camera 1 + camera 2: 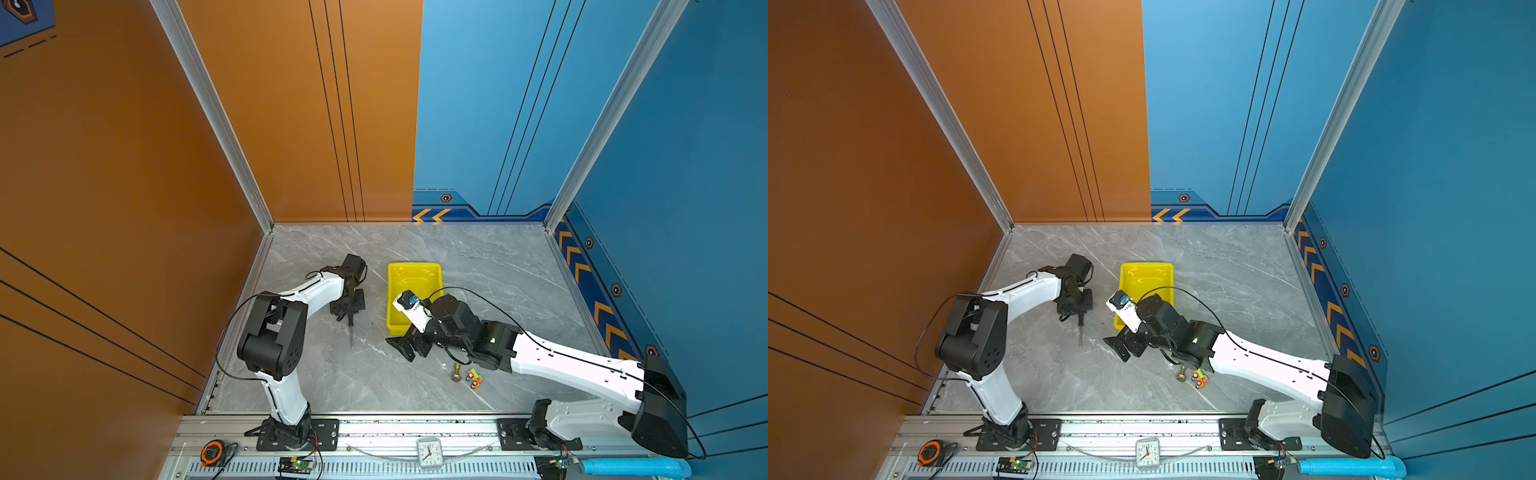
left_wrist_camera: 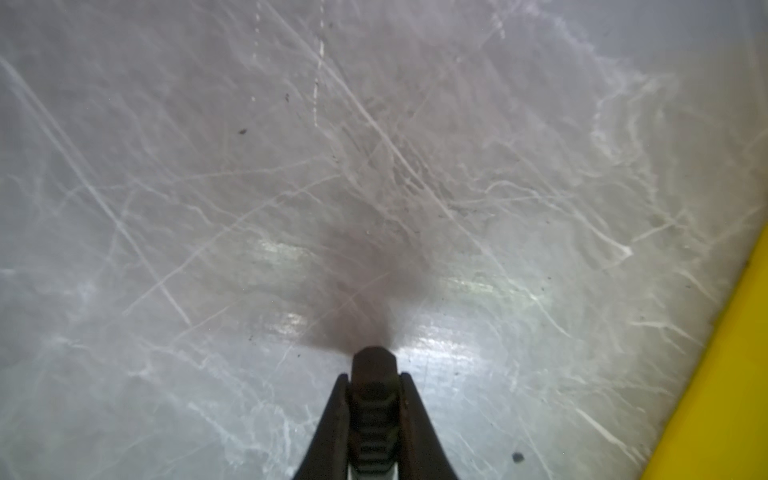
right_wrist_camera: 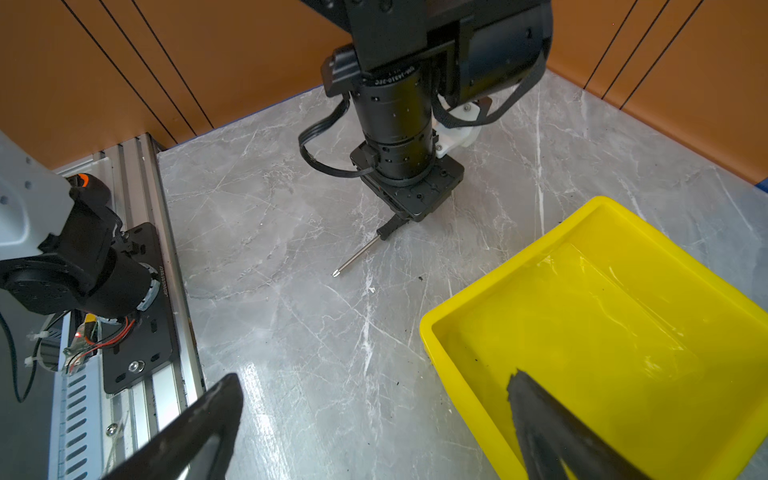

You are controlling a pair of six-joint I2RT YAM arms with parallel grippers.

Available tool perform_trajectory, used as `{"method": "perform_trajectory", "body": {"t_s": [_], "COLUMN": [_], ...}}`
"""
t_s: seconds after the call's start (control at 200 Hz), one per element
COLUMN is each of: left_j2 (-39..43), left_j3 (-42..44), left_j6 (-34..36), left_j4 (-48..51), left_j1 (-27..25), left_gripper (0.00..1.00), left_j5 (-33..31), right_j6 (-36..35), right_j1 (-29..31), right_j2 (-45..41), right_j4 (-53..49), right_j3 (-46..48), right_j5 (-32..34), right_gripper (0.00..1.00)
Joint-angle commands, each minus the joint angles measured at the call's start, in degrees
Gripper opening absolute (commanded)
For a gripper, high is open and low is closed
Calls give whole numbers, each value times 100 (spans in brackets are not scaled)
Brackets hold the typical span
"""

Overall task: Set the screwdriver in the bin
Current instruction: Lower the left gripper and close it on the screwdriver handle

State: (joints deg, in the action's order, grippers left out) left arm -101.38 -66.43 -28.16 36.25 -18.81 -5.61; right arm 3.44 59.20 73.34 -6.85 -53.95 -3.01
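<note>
While the left pincer is clamping narrowly on the black handle of the screwdriver, the tool is lying low over the grey bench, out in the open beside the bin and not yet in it. Whether it is resting on the surface or hanging just clear of it, I cannot tell.

In both top views the silver shaft is pointing away from the pincer toward the near edge, where the arm bases are standing. So the long axis is running roughly parallel to the bin's long sides. The bin is sitting to the right of the held tool, near but apart, with bare bench between them. In the left wrist view its yellow wall is showing only as a strip at the frame's edge.

The right pincer is hanging wide and holding nothing, over the near corner of the bin, one finger above the bench and one above the yellow floor. It is the nearer of the two to the bin, but the left arm is the one gripping the tool.

The coming move is looking like a lift and a sideways carry to the right. With the axis already lining up with the tray, little turning seems to be needed, though the right arm may be crowding the near end.
</note>
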Motion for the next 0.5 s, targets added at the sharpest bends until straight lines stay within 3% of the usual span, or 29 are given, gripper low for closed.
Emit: {"method": "perform_trajectory", "body": {"t_s": [0.0,0.496], "left_j2": [329,992], "left_j3": [-90,-975], "left_j6": [152,319], "left_j4": [324,875], "left_j1": [1,11], "left_gripper": [0,0], "left_j5": [-149,-51], "right_j6": [155,266], "right_j1": [-74,-459], "right_j2": [-170,-241], "right_j4": [111,167], "right_j3": [-121,-300], "right_j5": [195,346], "right_gripper": [100,100]}}
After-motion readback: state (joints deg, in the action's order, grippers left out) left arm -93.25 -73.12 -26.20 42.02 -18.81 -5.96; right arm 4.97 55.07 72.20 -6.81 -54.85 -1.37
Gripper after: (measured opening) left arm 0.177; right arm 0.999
